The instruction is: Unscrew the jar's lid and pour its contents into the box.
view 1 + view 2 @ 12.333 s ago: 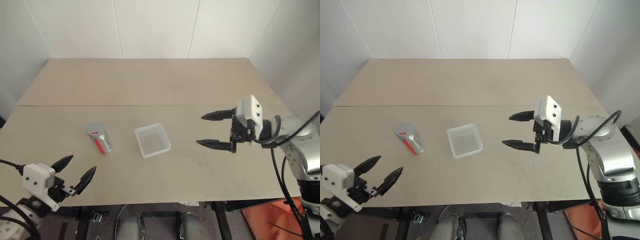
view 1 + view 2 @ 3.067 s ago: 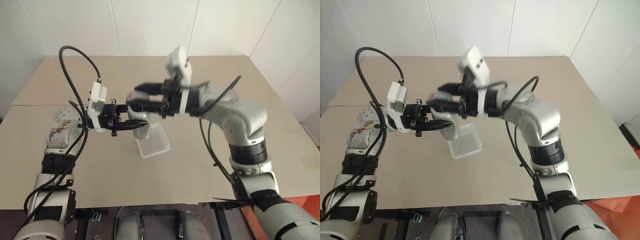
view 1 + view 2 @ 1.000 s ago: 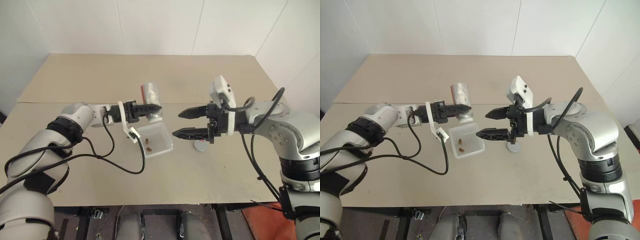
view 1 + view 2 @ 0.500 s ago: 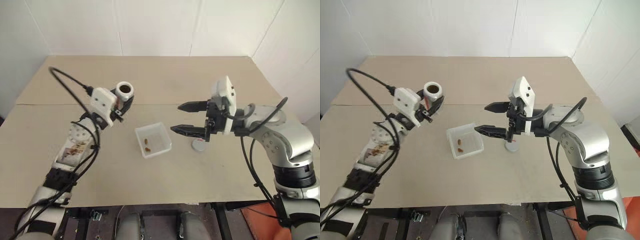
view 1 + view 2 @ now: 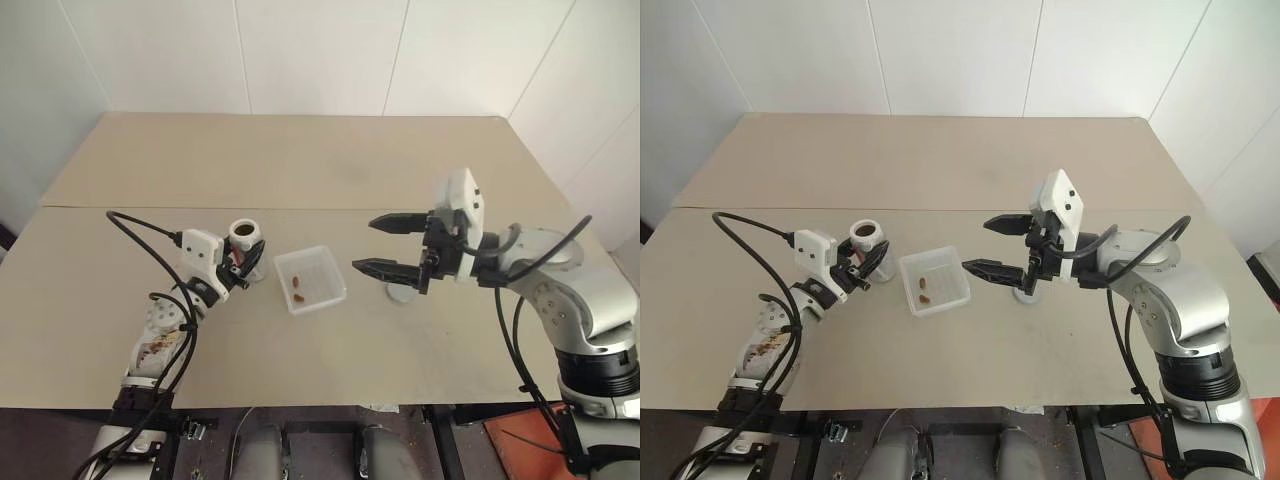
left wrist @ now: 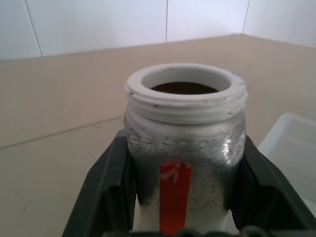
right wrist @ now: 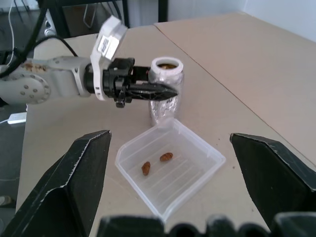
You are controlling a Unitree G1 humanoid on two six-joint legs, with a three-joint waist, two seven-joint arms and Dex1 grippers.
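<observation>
White wall panels back a tan table (image 5: pixel 330 160). Right gripper (image 5: pixel 378 245) hovers with jaws wide apart and empty, above the lid (image 5: pixel 402 292), which lies on the table just right of the box (image 5: pixel 310 279). Two brown lumps (image 7: pixel 155 163) lie in the box, so pouring appears done. Left gripper (image 5: pixel 868 266) stands beside the box with the jar (image 5: pixel 244 245) upright and uncapped between its fingers (image 6: pixel 106 185), which flank the jar closely; whether they clamp it cannot be told. Current step, judged: setting the jar down. Next: release and withdraw without tipping it.
</observation>
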